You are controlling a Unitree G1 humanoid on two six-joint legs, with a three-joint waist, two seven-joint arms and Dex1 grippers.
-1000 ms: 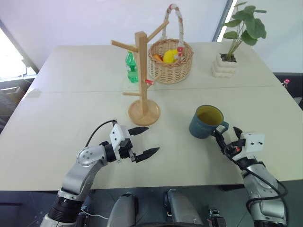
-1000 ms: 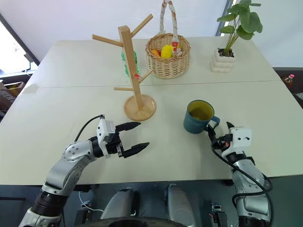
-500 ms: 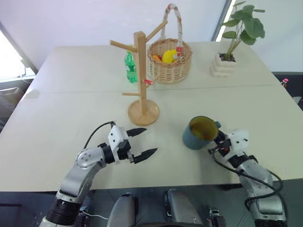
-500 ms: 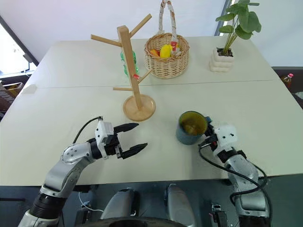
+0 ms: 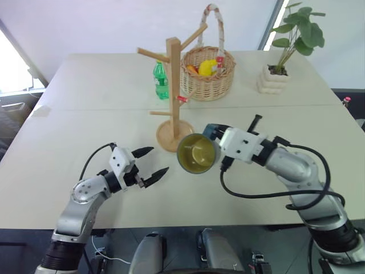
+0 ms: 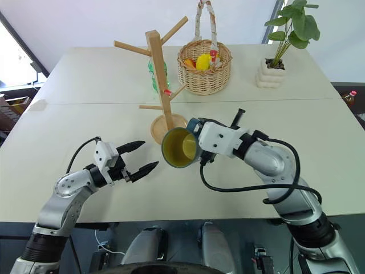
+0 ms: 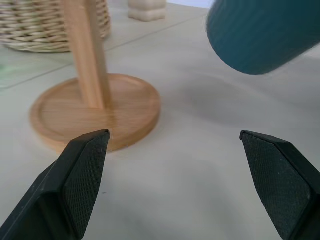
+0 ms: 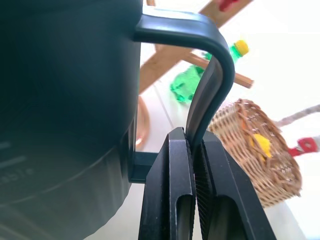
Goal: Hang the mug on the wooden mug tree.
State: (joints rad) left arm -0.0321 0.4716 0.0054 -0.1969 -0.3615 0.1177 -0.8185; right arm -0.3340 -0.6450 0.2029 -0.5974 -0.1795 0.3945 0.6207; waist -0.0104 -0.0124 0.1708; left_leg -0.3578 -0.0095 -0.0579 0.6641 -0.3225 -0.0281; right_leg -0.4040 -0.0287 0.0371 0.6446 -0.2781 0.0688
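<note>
The dusty-blue mug [image 5: 197, 154] hangs above the table, tipped on its side, its yellow-green inside facing me. My right gripper [image 8: 192, 137] is shut on its loop handle [image 8: 207, 85] and holds it just right of the wooden mug tree's round base [image 5: 169, 141]. The mug tree [image 5: 173, 85] stands upright at mid-table with angled pegs, one of them red-tipped. Low over the table to the mug's left, my left gripper [image 5: 153, 161] is open and holds nothing. Seen from the left wrist, the mug [image 7: 255, 35] floats beside the tree base [image 7: 95, 112].
A wicker basket [image 5: 208, 71] with fruit stands behind the tree. A green bottle [image 5: 161, 80] is just left of the post. A potted plant [image 5: 276, 77] sits at the back right. Bare tabletop lies around both arms.
My right gripper shut on the mug's handle, lifted the mug off the table, carried it left toward the tree and rolled it onto its side. The left gripper drifted left.
</note>
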